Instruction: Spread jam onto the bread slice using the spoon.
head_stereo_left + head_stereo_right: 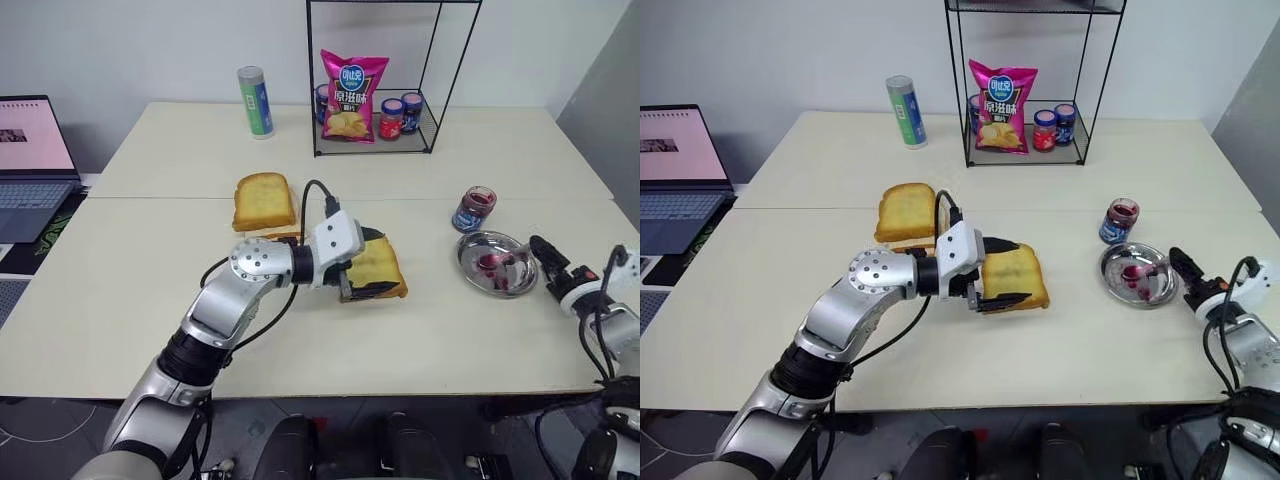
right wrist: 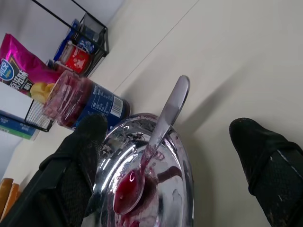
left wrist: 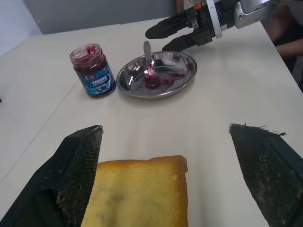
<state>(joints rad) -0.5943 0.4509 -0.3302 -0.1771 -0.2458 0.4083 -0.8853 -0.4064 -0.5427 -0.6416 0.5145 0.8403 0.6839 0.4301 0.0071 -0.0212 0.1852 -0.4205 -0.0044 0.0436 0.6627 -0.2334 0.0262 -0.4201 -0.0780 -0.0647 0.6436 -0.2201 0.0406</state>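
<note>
- Right gripper (image 1: 545, 258), fingers wide and empty, at three o'clock of the round steel dish (image 1: 495, 264): close on the slim silvery spoon (image 2: 154, 146)'s raised handle.
- Left gripper (image 1: 992, 272), wide, hovers above the golden square bread slice (image 1: 1013, 277): keep it steady.

Room setting. A pale cream counter (image 1: 150, 300), made of two tabletops joined along a seam, stands before a plain white wall (image 1: 150, 40). A grey wall panel (image 1: 610, 90) closes the far right corner. At the counter's far edge stands a black wire-frame shelf (image 1: 440, 60). An open laptop (image 1: 30, 150) rests on a lower surface at the left. The floor (image 1: 40, 440) beneath is dark. Lighting is even and diffuse.
</note>
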